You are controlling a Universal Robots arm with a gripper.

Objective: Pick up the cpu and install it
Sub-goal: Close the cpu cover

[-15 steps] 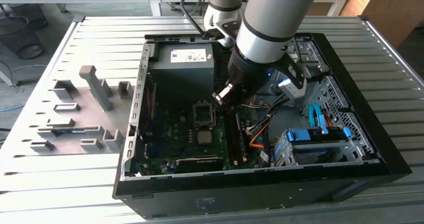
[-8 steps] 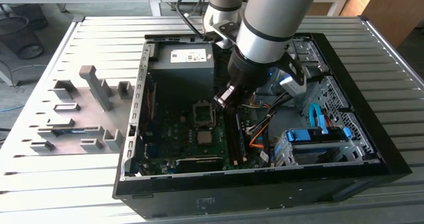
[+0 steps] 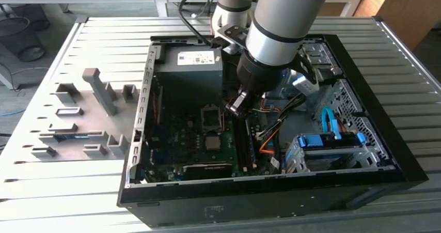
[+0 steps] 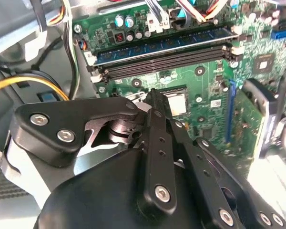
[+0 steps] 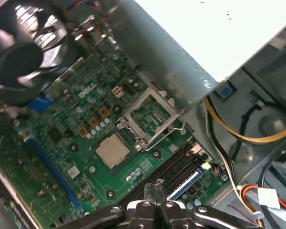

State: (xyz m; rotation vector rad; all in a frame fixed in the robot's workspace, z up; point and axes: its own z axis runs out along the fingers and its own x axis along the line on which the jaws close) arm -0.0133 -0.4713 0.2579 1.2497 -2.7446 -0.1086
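The cpu [image 5: 112, 149] is a small silvery square lying flat in the black socket on the green motherboard [image 5: 62, 124]. The socket's metal frame [image 5: 150, 117] stands folded open beside it. In the exterior view the cpu [image 3: 214, 141] sits low in the middle of the open case. My gripper [image 5: 155, 187] hangs shut and empty over the memory slots, a short way from the chip. In the second wrist view the black fingers [image 4: 155, 124] partly cover the cpu [image 4: 177, 101]. From outside, the gripper [image 3: 235, 108] is seen inside the case, above the board.
A grey power-supply box [image 3: 189, 73] fills the case's far end. A fan [image 5: 24, 52] sits at the board's edge. Orange and yellow cables [image 3: 269, 140] and a blue drive cage [image 3: 331, 142] lie on the exterior view's right. Grey holders [image 3: 90, 114] stand on the slatted table.
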